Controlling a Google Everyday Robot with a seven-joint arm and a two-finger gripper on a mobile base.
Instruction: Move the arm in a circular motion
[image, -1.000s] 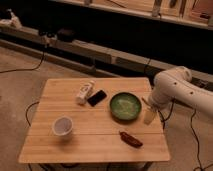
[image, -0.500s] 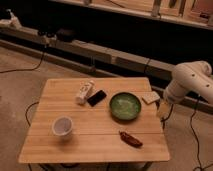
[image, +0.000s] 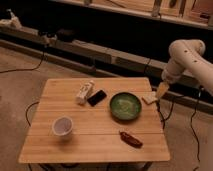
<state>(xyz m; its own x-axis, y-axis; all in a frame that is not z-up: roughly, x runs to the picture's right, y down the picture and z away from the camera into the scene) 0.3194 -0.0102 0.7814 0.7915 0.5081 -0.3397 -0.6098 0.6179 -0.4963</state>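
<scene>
- The gripper (image: 161, 90) is the tan tip at the end of the arm. It hangs at the right edge of the wooden surface (image: 90, 146), pointing down and slightly to the left.
- Whether the gripper is spread or closed cannot be told from this view.
- Just below and left of the tip lies a small tan block (image: 149, 98), close to the right edge of the surface. Whether the tip touches it cannot be told.
- The arm (image: 189, 59) is thick, white and smooth. It rises from the tip to a bulbous joint high on the right, and another segment runs down and off the right side of the view.
- It stands beside the surface, not over the middle of it.
- Left of the tan block, and almost touching it, a round green bowl (image: 125, 106) sits right of centre.
- Further left a black phone (image: 97, 98) lies flat at a slant.
- A white carton (image: 84, 92) lies on its side just beside the phone, at the same slant.
- Near the front edge, below the bowl, a dark reddish-brown packet (image: 131, 139) lies at an angle, apart from the bowl.
- A white cup (image: 63, 126) stands upright at the front left, well apart from the rest.
- Dark cables (image: 20, 69) trail over the floor left of the surface, and more hang on the right under the arm.
- A long low ledge (image: 75, 47) runs behind the surface against a dark background.
</scene>
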